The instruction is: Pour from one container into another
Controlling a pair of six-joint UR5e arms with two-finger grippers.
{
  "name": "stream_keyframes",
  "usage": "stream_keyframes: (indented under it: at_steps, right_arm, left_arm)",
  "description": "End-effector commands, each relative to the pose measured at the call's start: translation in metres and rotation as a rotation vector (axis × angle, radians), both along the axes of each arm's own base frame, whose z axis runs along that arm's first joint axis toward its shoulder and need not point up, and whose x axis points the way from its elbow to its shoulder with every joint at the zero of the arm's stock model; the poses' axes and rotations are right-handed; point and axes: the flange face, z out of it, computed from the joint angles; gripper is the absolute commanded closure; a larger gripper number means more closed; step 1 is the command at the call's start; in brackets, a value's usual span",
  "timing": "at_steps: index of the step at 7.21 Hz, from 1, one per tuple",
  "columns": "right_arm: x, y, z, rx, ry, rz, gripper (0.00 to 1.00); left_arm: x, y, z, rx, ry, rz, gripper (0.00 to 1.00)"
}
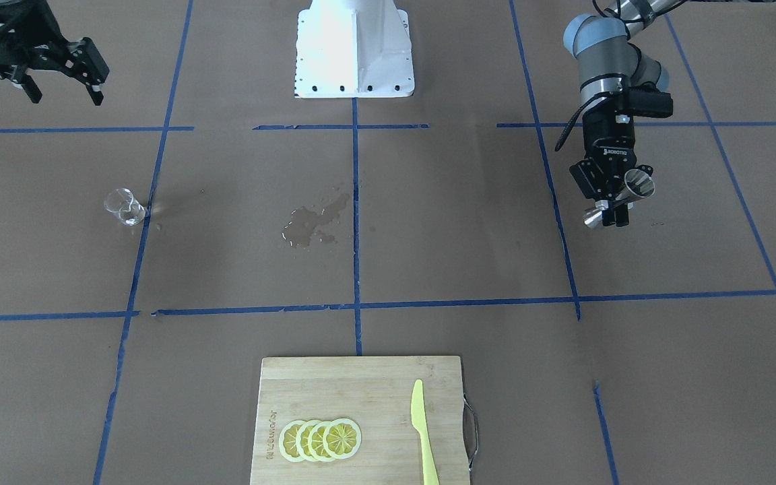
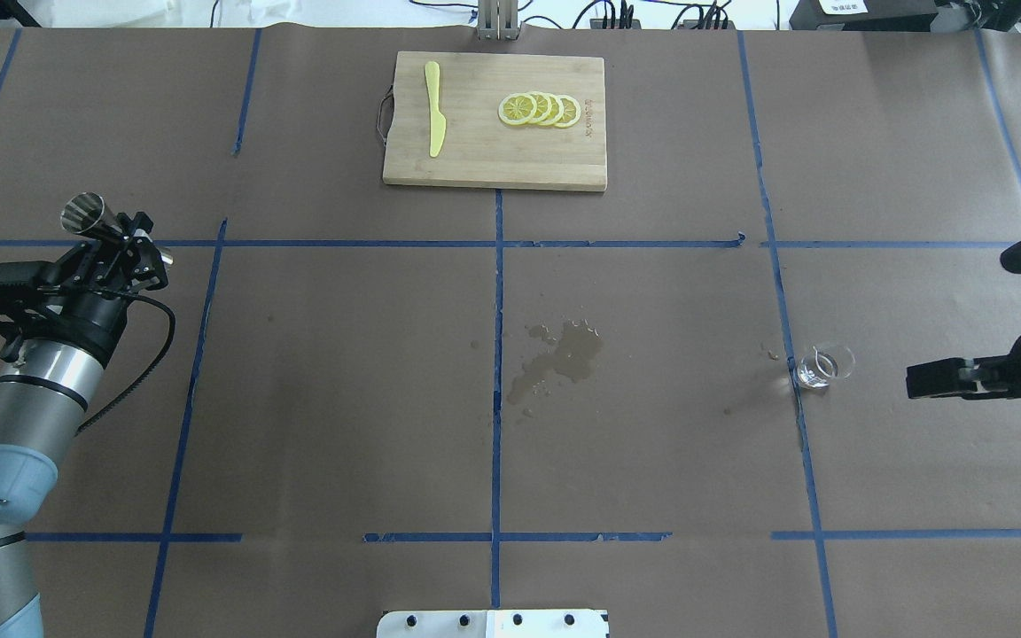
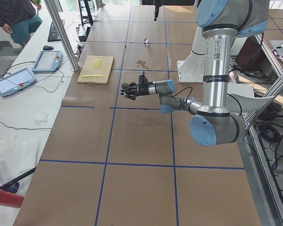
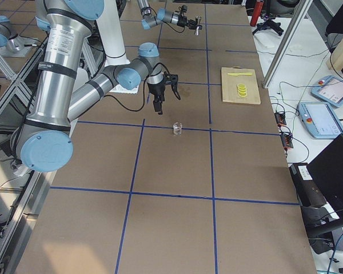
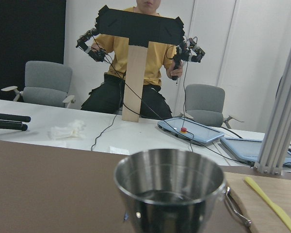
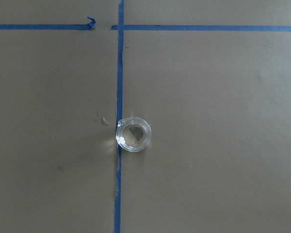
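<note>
Seen from the robot's side, a brown paper-covered surface (image 2: 342,399) is marked into squares by blue tape. The robot's white base plate (image 2: 493,623) sits at the middle of the near edge.

Farther in, toward the right edge, the small clear glass cup (image 2: 822,366) stands upright on the surface, its rim touching a blue tape line, with a few droplets just beside it. The right pincer (image 1: 65,94) hangs above the surface near the cup, closer to the right edge. It is released, with its jaws spread apart and nothing between them.

At the centre of the surface lies a wet spill (image 2: 559,354).

A little farther, near the left edge, the left pincer (image 1: 609,214) is raised off the surface and clenched on the waist of the steel jigger (image 1: 638,183). The jigger is held tilted, with its wider mouth angled upward.

At the middle of the far edge lies a wooden cutting board (image 2: 475,159). On it are a row of overlapping lemon slices (image 2: 539,109) and a yellow knife (image 2: 433,120), well apart.

Beyond the far edge, a seated person in a yellow shirt (image 5: 136,53) holds a controller in each hand
</note>
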Motion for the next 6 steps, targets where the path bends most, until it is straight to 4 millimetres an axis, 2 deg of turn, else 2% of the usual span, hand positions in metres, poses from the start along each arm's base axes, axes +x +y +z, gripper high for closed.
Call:
stream_keyframes:
  at_steps: [1,2,3,6]
  right_arm:
    - [0.031,-0.012,0.006,0.015,0.011,-0.032,0.00]
    - [0.034,-0.014,0.007,0.017,0.012,-0.024,0.00]
    - [0.037,-0.016,0.014,0.041,0.028,-0.063,0.00]
    - [0.065,-0.025,0.037,0.105,0.086,-0.136,0.00]
  left_arm:
    - [-0.019,0.006,0.048,-0.042,-0.039,-0.042,1.00]
    - [-0.015,0.009,0.069,-0.063,-0.033,-0.051,1.00]
    - [-0.011,0.011,0.075,-0.072,-0.023,-0.049,1.00]
    - [0.000,0.020,0.088,-0.088,-0.008,-0.050,1.00]
